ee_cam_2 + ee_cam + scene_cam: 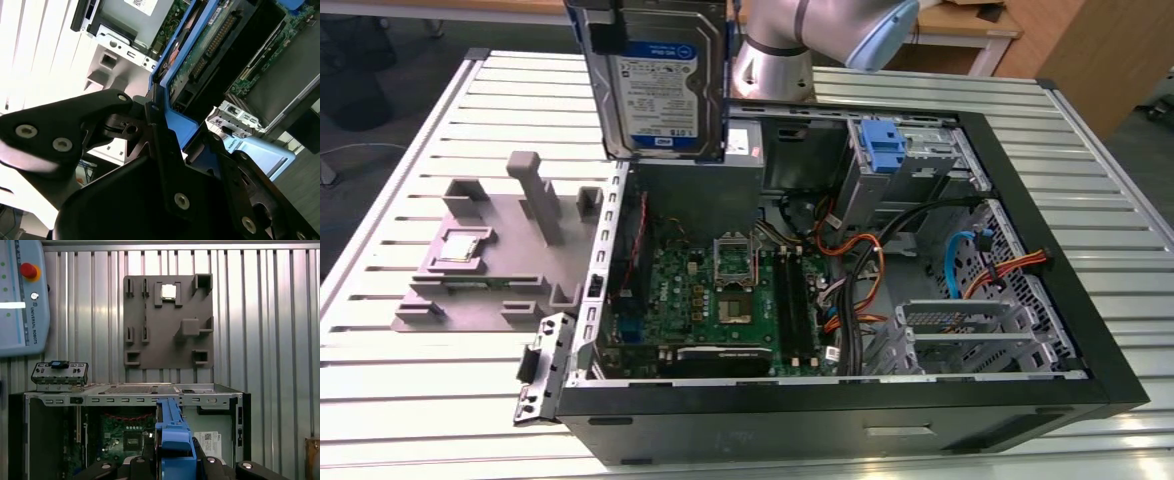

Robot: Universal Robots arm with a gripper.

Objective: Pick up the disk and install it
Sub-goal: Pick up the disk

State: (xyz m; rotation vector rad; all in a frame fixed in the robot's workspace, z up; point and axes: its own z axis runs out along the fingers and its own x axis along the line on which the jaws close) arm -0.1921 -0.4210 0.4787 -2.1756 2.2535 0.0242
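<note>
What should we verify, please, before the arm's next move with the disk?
1. Grip on the disk: ok; the gripper is shut on its blue carrier in both wrist views.
2. Disk attitude: ok; upright, label facing the exterior view.
3. Computer case open: ok; motherboard exposed.
4. Drive cage free: cannot tell.
5. Orange cables clear of the cage: cannot tell; they run close beside it.

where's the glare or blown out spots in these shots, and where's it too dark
Second wrist view: the table burns out to pure white; first wrist view: bright streaks along the table ribs around the grey fixture, and the computer case interior sits in shade; exterior view: the table left of the case is near white and the floor behind is dark, no glare on the disk label.
</note>
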